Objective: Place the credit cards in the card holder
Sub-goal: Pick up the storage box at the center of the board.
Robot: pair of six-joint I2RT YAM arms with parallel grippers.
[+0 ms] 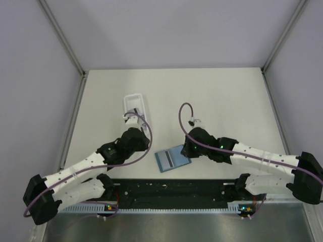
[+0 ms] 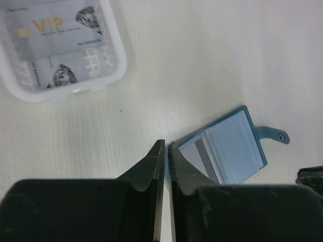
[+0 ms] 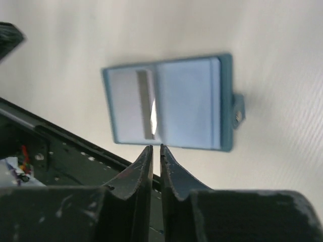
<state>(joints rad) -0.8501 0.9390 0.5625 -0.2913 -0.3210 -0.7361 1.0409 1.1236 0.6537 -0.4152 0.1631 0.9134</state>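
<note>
Card holder (image 1: 171,160) inventory, your white flat table (image 1: 227,91), largest first.
1. Long white plastic tray (image 1: 133,103), beyond your left arm: holds pale grey credit cards (image 2: 55,30), one marked VIP.
2. Card holder, a teal-blue folding wallet: open flat near the front edge between your arms, snap tab out, a striped card on one half.
3. Left gripper (image 2: 165,143), right gripper (image 3: 155,147): jaws nearly together, empty.
</note>
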